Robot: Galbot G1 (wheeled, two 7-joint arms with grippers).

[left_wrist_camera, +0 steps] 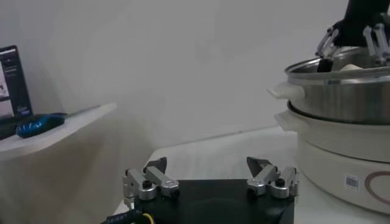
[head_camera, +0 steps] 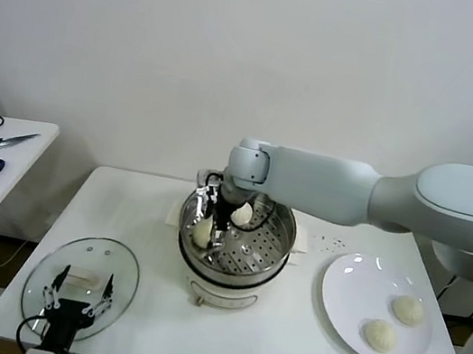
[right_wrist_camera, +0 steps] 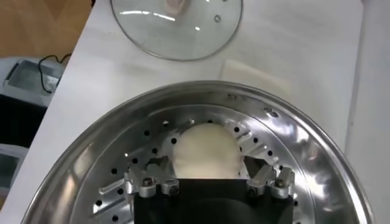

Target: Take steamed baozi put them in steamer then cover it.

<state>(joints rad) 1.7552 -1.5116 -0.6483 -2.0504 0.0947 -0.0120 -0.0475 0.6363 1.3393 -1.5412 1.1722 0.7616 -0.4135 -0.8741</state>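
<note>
I can read no text anywhere; the small sticker [left_wrist_camera: 351, 181] on the steamer [left_wrist_camera: 341, 125] base is too small to make out.

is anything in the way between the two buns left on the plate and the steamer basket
Nothing visible. The table between the plate and the steamer is bare, and the glass lid lies off to the left. Only the right hand is inside the basket.

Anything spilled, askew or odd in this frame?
Mostly orderly: a scatter of small dark specks lies on the table between the steamer and the plate; I cannot tell what they are. Nothing looks tipped or damaged.
</note>
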